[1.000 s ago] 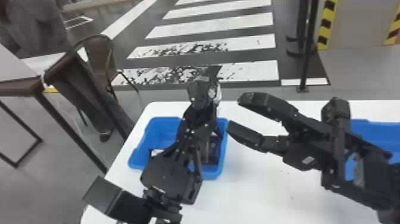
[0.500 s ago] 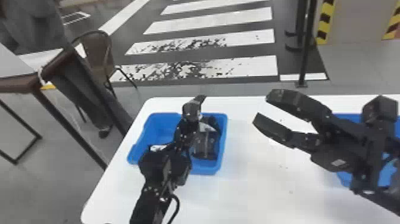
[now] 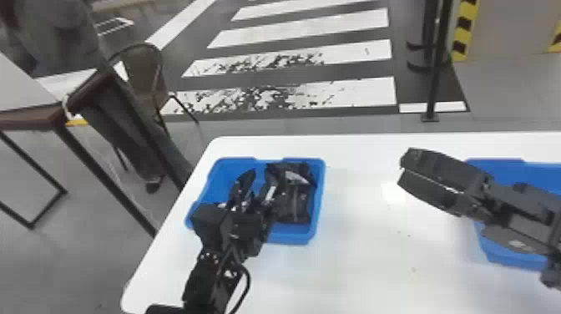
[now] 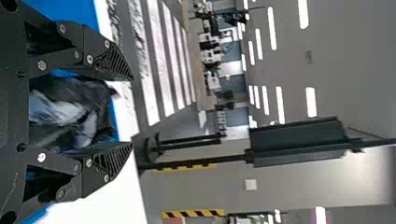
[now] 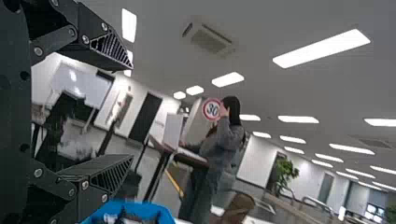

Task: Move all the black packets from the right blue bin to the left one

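Observation:
The left gripper point(image 3: 259, 178) is above the left blue bin point(image 3: 319, 200), its fingers apart. In that bin's right part lie black packets point(image 3: 297, 202) with shiny patches. The left wrist view shows the left gripper point(image 4: 133, 112) open, with a crumpled black packet point(image 4: 100, 105) beyond the gap; contact cannot be told. Over the table, just left of the right blue bin point(image 3: 496, 254), is the right gripper point(image 3: 401, 168); its arm covers much of that bin. In the right wrist view the right gripper point(image 5: 131, 112) is open with nothing between its fingers.
Both bins stand on the white table point(image 3: 359, 267), with a wide stretch of tabletop between them. Beyond its left edge are a dark-framed table point(image 3: 31, 121) and a chair point(image 3: 144, 79). A black post point(image 3: 436, 83) stands behind.
My left gripper has shifted within the area over the left bin, showing more of the packets on its right. The right gripper has moved rightward and turned, its fingers now nearly overlapping in the head view.

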{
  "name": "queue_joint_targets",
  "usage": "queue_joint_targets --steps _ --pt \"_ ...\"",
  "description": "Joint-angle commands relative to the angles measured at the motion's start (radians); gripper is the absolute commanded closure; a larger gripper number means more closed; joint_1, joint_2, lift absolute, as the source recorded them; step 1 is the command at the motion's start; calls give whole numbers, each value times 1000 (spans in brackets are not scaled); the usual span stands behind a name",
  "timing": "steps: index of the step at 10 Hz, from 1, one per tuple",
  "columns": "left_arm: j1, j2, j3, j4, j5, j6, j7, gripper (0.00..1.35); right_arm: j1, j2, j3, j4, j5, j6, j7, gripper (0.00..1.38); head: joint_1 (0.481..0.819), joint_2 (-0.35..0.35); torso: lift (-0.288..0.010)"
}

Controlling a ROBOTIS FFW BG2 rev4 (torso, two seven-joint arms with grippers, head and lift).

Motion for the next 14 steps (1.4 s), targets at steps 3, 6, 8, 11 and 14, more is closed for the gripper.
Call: queue_joint_targets --steps 3,6,8,11,14 --pt "224 -23 -75 -269 188 -96 62 369 220 15 -149 -183 440 -246 1 404 695 212 -140" --pt "356 -20 -99 -358 202 -142 137 369 480 107 -295 -325 787 -563 -21 406 695 71 -140" --pt "383 -24 -81 -377 138 -118 152 369 601 141 -295 -347 936 -759 -44 406 695 -46 -140" --pt "383 -20 -71 -429 -25 17 152 364 667 153 -291 -413 1190 -803 -42 404 695 -100 -140" --pt "398 -24 -85 -449 45 -3 154 360 667 143 -265 -416 1218 -816 -42 410 695 -95 -140"
